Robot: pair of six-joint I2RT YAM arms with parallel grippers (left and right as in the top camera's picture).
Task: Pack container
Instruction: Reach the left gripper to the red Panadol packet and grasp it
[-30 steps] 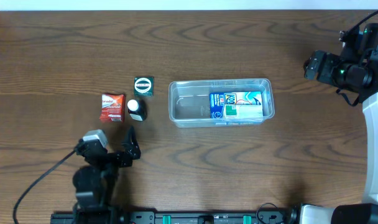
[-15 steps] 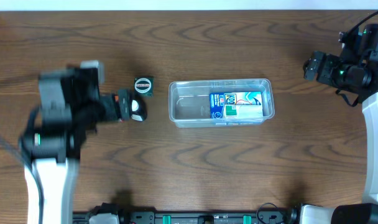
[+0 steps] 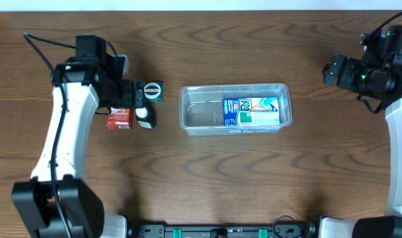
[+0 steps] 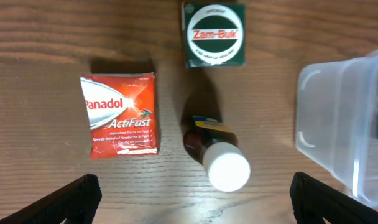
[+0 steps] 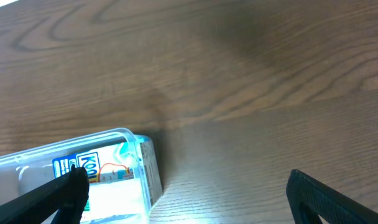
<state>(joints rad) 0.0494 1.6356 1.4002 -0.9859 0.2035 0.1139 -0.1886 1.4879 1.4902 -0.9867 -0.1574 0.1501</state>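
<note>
Left end effector (image 4: 192, 190) hovers wide open, empty, over the bottle (image 4: 215, 152) toward tabletop's left edge, prob. lining up a pick. Container (image 3: 188, 112) sits mid-tabletop w/ room left. Right end effector (image 5: 186, 183) is open, empty, parked by right edge.

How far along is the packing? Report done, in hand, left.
Done: one blue box lies in the container. In hand: nothing; the left gripper hovers open over the Panadol packet, Zam-Buk box and white-capped bottle. Left: those three, all outside it; the right gripper is open.
</note>
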